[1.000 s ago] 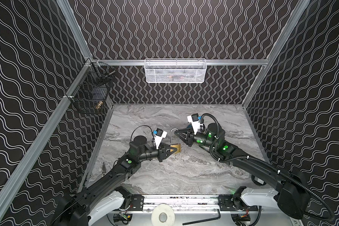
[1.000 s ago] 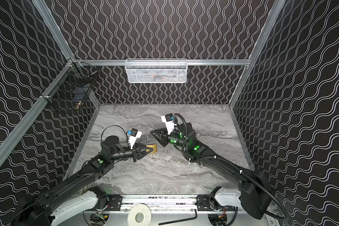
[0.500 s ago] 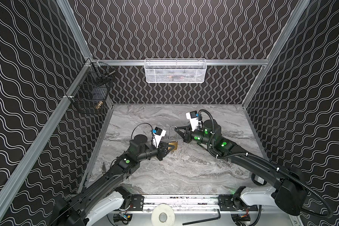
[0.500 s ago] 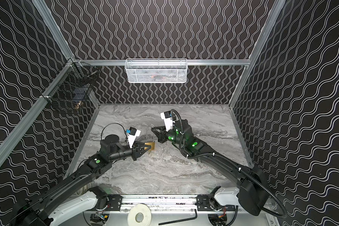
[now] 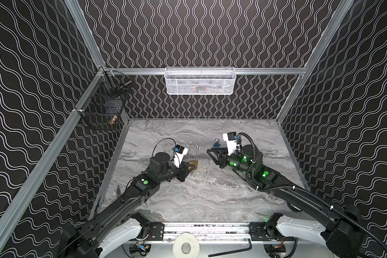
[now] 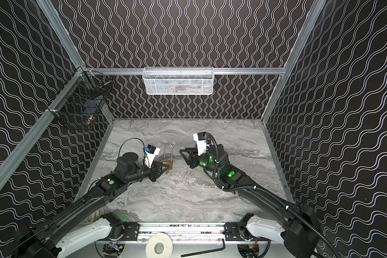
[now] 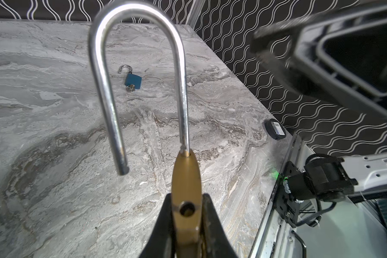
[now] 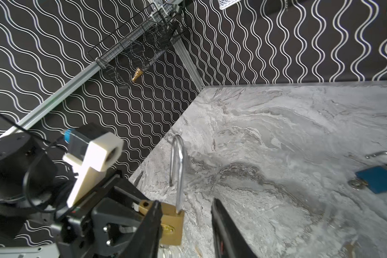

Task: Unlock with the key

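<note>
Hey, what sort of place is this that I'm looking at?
Most likely a robot test cell in a lab: a left arm and a right arm mounted on one front rail, patterned wall panels closing three sides, and a marble-look tabletop.

Brass-gold padlock (image 7: 186,178), silver steel shackle (image 7: 108,111), in my black left claw (image 7: 187,201). Small blue padlock (image 7: 133,81) at two o'clock. Grey-veined marble tabletop (image 5: 199,196); black walls (image 5: 199,33), white wavy lines.

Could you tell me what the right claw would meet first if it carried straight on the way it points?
Most likely the brass padlock in the left claw: in the right wrist view its shackle stands just ahead, between the open fingers of the right claw. Depth is unclear.
</note>
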You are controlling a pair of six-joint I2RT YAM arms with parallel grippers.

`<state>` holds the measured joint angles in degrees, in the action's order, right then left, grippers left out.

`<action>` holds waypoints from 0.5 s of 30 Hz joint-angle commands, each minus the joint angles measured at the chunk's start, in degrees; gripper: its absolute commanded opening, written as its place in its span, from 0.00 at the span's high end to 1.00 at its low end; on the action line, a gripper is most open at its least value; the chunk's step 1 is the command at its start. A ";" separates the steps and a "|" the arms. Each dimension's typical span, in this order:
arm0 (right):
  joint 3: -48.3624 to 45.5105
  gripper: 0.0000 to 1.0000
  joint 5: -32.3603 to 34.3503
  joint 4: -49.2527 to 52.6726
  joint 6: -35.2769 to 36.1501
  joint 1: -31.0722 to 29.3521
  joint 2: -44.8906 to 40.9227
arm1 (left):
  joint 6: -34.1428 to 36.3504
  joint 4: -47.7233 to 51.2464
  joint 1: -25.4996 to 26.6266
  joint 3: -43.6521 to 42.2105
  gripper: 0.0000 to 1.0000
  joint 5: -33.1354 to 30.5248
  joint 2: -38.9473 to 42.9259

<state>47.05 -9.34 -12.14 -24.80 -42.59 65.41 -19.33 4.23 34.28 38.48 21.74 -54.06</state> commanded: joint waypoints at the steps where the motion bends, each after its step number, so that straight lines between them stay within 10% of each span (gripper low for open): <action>1: -2.31 0.59 -3.15 -4.17 -0.72 1.17 0.36 | -0.94 -9.71 -0.16 -0.88 1.00 9.67 0.01; 15: -8.21 0.57 -19.90 -20.21 -3.09 4.36 -0.29 | -15.74 -36.71 -1.41 -5.16 1.00 30.23 -4.22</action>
<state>38.28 -24.58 -28.36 -27.99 -38.20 64.64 -30.83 -20.73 33.01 33.41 46.78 -57.65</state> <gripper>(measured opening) 0.434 0.163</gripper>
